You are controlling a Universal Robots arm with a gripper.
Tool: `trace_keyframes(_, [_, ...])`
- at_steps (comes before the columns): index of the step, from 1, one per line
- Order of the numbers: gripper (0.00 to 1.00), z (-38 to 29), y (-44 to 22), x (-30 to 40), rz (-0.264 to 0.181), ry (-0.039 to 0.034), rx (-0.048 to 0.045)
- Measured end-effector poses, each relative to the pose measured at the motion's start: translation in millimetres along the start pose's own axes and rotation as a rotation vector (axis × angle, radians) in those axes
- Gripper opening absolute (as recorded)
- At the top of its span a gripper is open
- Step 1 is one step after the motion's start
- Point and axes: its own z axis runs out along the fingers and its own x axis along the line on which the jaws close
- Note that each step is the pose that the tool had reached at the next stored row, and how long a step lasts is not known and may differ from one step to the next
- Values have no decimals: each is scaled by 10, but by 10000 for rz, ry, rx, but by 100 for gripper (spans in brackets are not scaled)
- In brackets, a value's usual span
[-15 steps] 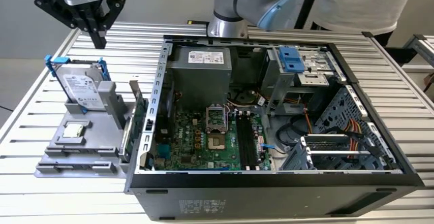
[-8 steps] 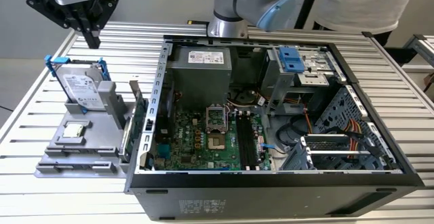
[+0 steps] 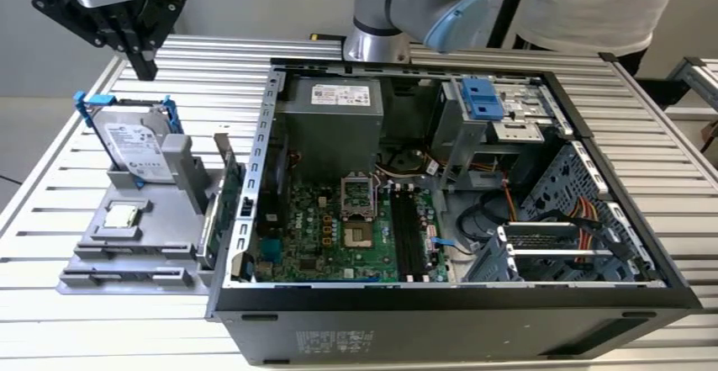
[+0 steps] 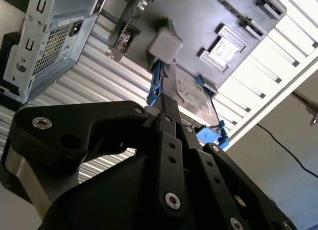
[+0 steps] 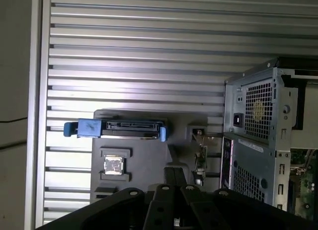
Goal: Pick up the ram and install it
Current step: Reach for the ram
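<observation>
No legible text anywhere: print is present, but no characters resolve.

Exterior view:
- Hard drive (image 3: 139, 145), 9 o'clock from the computer case (image 3: 449, 320): white label (image 3: 137, 154) on its face, lines of print, unreadable.
- Power supply (image 3: 331, 123), 10 o'clock inside the case: white sticker (image 3: 340, 95) on top with barcode-like marks, no readable characters.
- Case outer panel, 6 o'clock: pale printed block (image 3: 333, 339), unreadable.

Second wrist view: the hard drive's label (image 4: 191, 91) and a strip sticker (image 4: 67, 22) on the case's metal rear are both illegible.

First wrist view: strip label (image 5: 251, 146) on the case rear beside the vent grille is illegible.
</observation>
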Motion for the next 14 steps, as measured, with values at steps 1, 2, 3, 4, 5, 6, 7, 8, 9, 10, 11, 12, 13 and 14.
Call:
trace_keyframes(1, [0, 0, 0, 0, -1, -1, 0])
trace_keyframes(2, [0, 0, 0, 0, -2, -1, -1])
trace_keyframes(3, [0, 0, 0, 3, -1, -2, -1])
trace_keyframes(4, [0, 0, 0, 11, 1, -2, 0])
trace_keyframes(5, [0, 0, 1, 18, 1, -1, 0])
trace_keyframes(6, [0, -1, 1, 28, 0, -1, 0])
trace_keyframes(7, [0, -1, 0, 39, 0, -1, 0])
trace_keyframes(8, [0, -1, -1, 50, 0, -2, -1])
trace_keyframes(9, [0, -1, -3, 62, 0, -2, 0])
trace_keyframes(10, [0, -1, -5, 75, -1, -1, 0])
trace_keyframes(11, [0, -2, -8, 89, -1, -1, 0])
trace_keyframes(12, [0, -2, -11, 106, 0, -2, -1])
trace_keyframes(13, [0, -2, -14, 123, -1, -1, 0])
trace_keyframes(14, [0, -3, -18, 143, -1, -2, 0])
